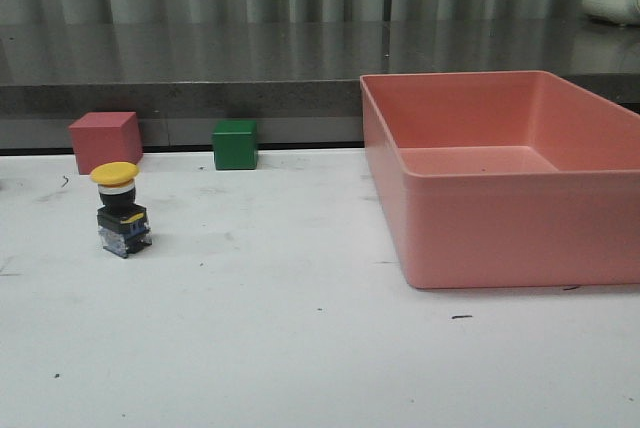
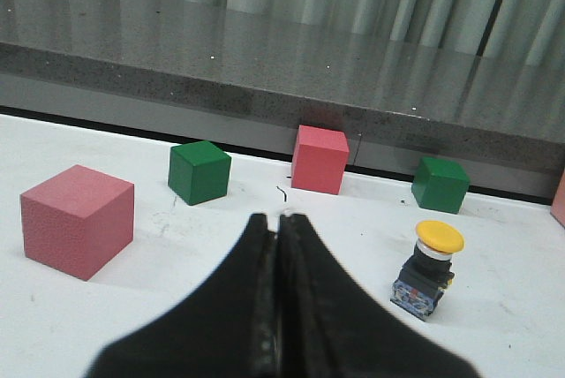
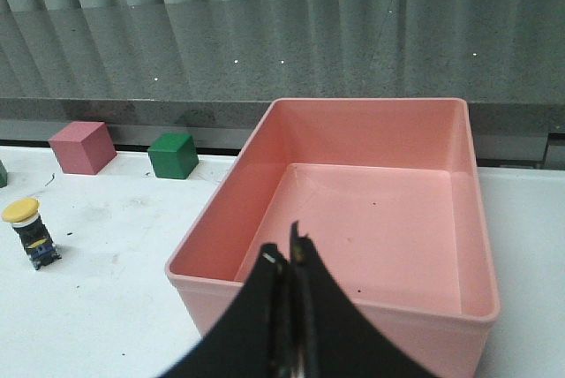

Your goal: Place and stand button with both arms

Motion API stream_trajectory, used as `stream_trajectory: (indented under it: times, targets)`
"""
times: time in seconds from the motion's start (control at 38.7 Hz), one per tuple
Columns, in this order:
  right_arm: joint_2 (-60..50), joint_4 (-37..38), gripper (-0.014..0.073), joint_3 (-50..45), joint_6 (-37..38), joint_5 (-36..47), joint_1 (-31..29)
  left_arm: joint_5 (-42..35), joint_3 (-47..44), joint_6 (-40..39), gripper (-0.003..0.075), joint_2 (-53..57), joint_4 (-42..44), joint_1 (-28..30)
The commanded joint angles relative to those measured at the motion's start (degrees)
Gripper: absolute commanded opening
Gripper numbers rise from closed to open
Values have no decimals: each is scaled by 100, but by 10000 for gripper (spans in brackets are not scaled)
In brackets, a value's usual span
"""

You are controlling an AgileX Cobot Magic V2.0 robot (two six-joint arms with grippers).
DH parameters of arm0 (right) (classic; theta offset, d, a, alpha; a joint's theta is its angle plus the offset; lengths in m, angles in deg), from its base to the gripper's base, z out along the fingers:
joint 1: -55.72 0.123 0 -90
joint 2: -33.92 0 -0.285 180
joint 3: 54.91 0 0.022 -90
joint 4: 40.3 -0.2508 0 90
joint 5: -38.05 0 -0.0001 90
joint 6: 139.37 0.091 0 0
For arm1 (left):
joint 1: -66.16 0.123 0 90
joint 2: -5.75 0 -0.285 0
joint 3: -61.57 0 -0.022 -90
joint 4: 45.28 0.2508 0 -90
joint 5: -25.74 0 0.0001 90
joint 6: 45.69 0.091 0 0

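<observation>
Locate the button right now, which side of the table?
In the front view the button stands upright on the table's left side, just in front of the red cube, left of the green cube and far from the pink bin.

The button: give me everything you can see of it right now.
The button stands upright on the white table, at its left side, in front of the red cube and apart from it. It has a yellow mushroom cap on top, a pale ring under it, then a black body and a blue and clear block at the base, all plastic by the look. Nothing holds or touches it; both claws are away from it.
</observation>
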Motion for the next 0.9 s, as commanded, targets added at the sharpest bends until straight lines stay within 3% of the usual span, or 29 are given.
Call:
stream_trajectory:
  times: [0.0, 0.49, 0.67, 0.88]
  targets:
    - [24, 85, -69, 162, -43, 493, -36, -502, -85, -55, -20, 129, -6, -1]
    - [24, 101, -69, 162, -43, 493, -36, -502, -85, -55, -20, 129, -6, -1]
    - [24, 517, -69, 12, -64, 538, -54, -502, -85, -55, -20, 129, -6, -1]
    - [-403, 561, -69, -681, -107, 545, -844, -502, -85, -55, -20, 129, -6, -1]
